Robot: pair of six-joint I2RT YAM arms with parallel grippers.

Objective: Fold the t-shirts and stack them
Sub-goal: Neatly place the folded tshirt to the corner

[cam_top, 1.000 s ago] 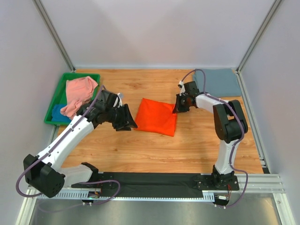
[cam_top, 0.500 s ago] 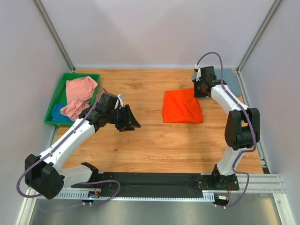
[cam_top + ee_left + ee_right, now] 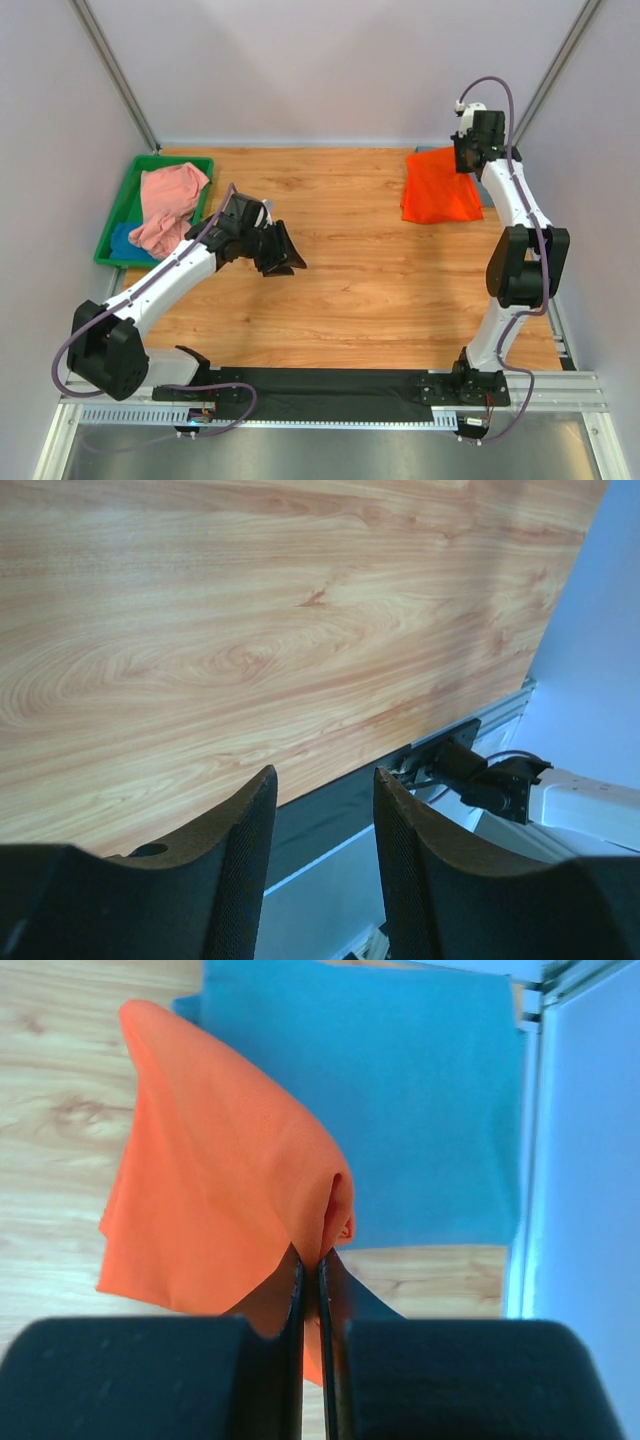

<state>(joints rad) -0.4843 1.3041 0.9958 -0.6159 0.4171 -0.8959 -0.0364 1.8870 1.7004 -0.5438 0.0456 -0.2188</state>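
Observation:
A folded bright orange t-shirt hangs at the far right of the table, pinched at one edge by my shut right gripper. The right wrist view shows the orange cloth bunched between the closed fingers of that gripper. It drapes over the left part of a flat folded slate grey-blue t-shirt. My left gripper hovers over the table's middle left. In the left wrist view it is open with nothing between its fingers. A salmon pink t-shirt and a blue one lie crumpled in the tray.
The green plastic tray sits at the far left against the wall. Frame posts and white walls close in the table on three sides. A black strip and a metal rail run along the near edge.
My right gripper has carried the orange t-shirt from the table's middle to the far right corner, over the grey-blue shirt. The left arm has shifted slightly right, still open.

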